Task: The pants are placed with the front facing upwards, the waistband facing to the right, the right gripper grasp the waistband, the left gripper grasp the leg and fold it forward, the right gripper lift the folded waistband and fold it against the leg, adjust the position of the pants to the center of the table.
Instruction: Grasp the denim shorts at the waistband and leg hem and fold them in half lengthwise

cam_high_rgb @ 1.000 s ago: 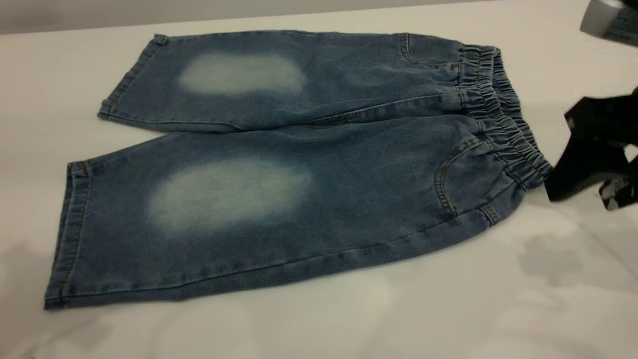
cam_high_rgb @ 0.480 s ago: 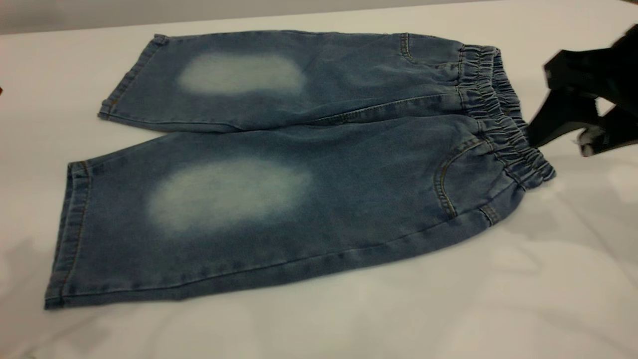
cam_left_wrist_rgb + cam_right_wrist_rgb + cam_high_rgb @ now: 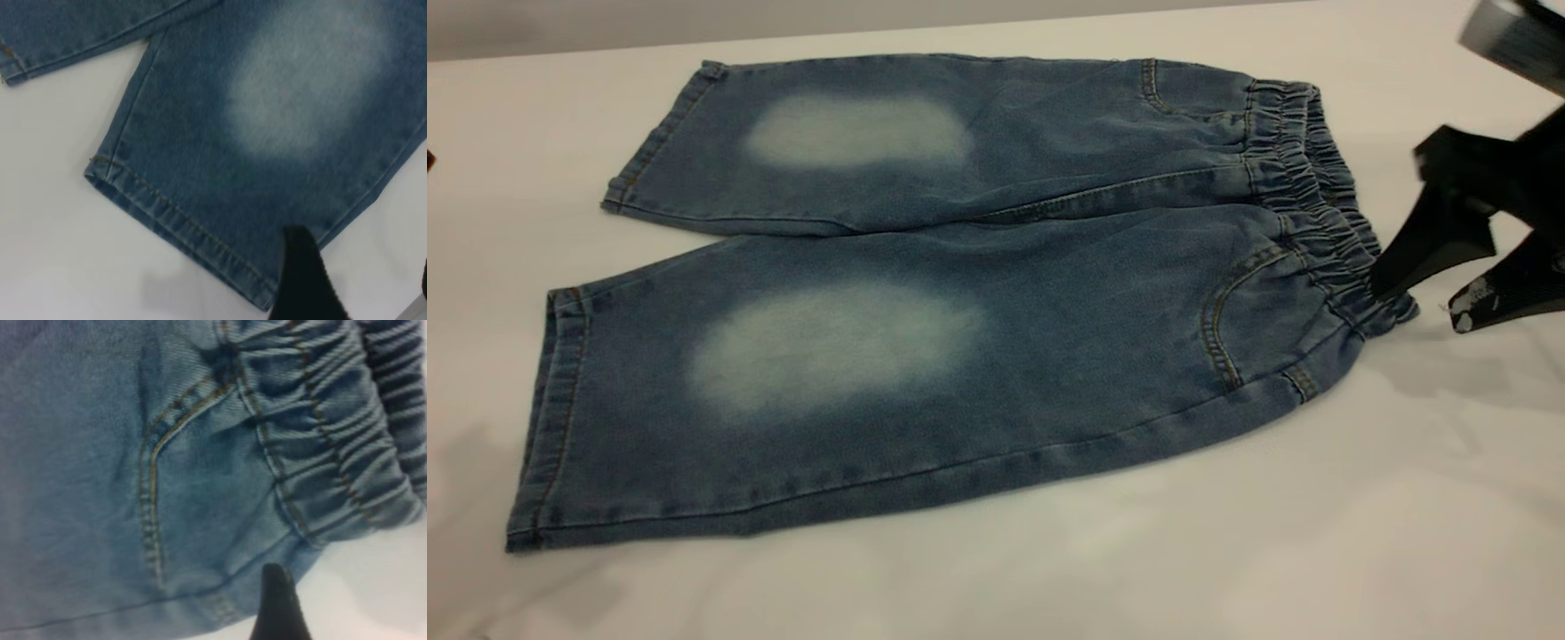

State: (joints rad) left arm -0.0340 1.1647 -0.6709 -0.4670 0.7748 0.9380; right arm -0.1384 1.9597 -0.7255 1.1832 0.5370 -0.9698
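Note:
The blue denim pants [image 3: 960,267] lie flat on the white table [image 3: 1049,569], legs to the left and the gathered waistband [image 3: 1316,204] to the right. My right gripper [image 3: 1423,302] is open just right of the waistband's near corner, one fingertip touching or nearly touching it. The right wrist view shows one dark finger [image 3: 277,607] at the pants' edge below the waistband [image 3: 320,453]. In the left wrist view my left gripper [image 3: 363,280] is open. One of its fingers [image 3: 303,280] hangs over the near leg's hem corner [image 3: 253,280].
Bare table surface surrounds the pants, widest along the front [image 3: 1227,551]. The table's far edge [image 3: 783,36] runs just behind the far leg. Part of the right arm [image 3: 1512,36] reaches in at the top right.
The right gripper rose beside the waistband half a second ago and has now come back down toward the waistband's near corner. The pants have not moved.

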